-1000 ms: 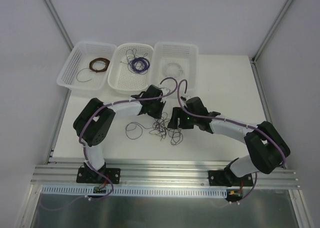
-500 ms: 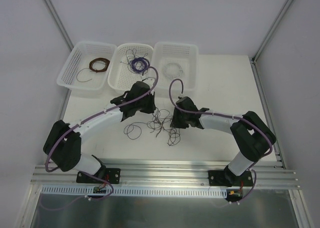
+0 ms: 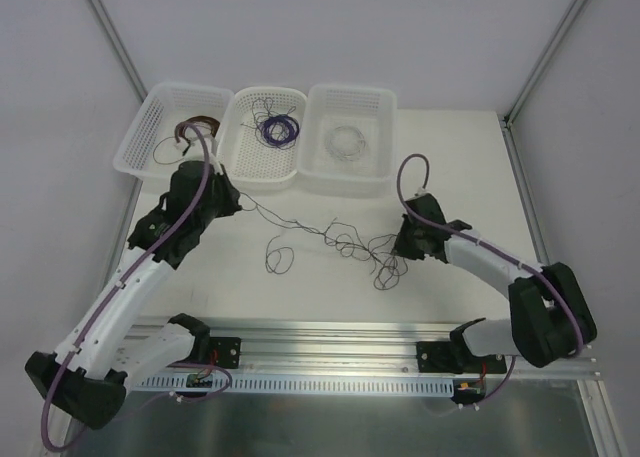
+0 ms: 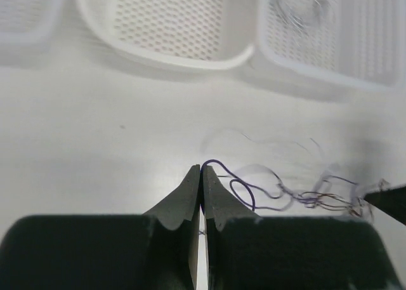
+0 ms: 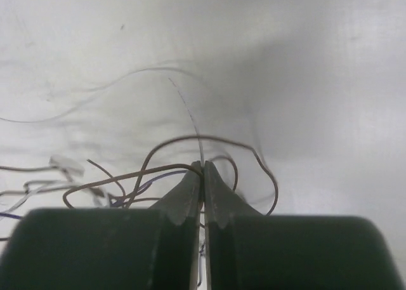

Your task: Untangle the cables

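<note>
I see the cables (image 3: 345, 245) strung in a thin, loopy line across the surface (image 3: 450, 167), running between my two arms and lying in front of the baskets. The left gripper (image 4: 202, 169) has its jaws pressed together on a purple strand; the strand leaves the tips and curls off to the right into a knot of purple and brown loops. From above, this gripper sits just in front of the left basket (image 3: 140, 142) and the middle basket (image 3: 240, 162), and a fine strand runs fairly straight from it toward the tangle. The right gripper (image 5: 203, 166) also has its jaws together, clamped where a brown loop and a hair-thin strand meet at the tips, at the right end of the tangle. The left basket holds a brown coil (image 3: 197, 127), the middle one a purple coil (image 3: 278, 129), and the right basket (image 3: 375, 172) a pale coil (image 3: 348, 139).
</note>
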You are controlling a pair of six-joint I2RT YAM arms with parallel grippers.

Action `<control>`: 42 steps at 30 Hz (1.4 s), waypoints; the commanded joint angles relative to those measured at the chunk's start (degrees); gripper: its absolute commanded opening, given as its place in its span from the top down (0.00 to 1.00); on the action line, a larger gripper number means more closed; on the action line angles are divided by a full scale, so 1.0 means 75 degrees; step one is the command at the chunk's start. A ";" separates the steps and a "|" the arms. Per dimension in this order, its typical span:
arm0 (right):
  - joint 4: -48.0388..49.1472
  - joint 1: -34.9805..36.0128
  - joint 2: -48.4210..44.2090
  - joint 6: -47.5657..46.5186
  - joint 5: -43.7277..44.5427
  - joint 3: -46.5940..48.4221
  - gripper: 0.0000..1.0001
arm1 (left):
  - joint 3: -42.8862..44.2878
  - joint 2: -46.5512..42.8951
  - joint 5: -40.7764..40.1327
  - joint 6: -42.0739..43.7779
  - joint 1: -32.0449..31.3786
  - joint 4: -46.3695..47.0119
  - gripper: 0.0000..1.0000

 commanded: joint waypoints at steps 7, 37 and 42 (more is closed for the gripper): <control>-0.1994 -0.2720 -0.2763 -0.1456 -0.0770 0.0273 0.99 | 0.0108 -0.0631 -0.1450 0.0338 0.1929 -0.1625 1.00; -0.2303 -0.4854 -0.2601 -0.2042 -0.1661 0.0323 0.99 | 0.3771 -0.0115 -0.1464 0.0901 0.4193 -0.2200 1.00; -0.2022 -0.5029 -0.2331 -0.1984 -0.1696 0.0136 0.99 | 0.4815 0.0072 -0.1884 0.1064 0.4205 -0.2223 1.00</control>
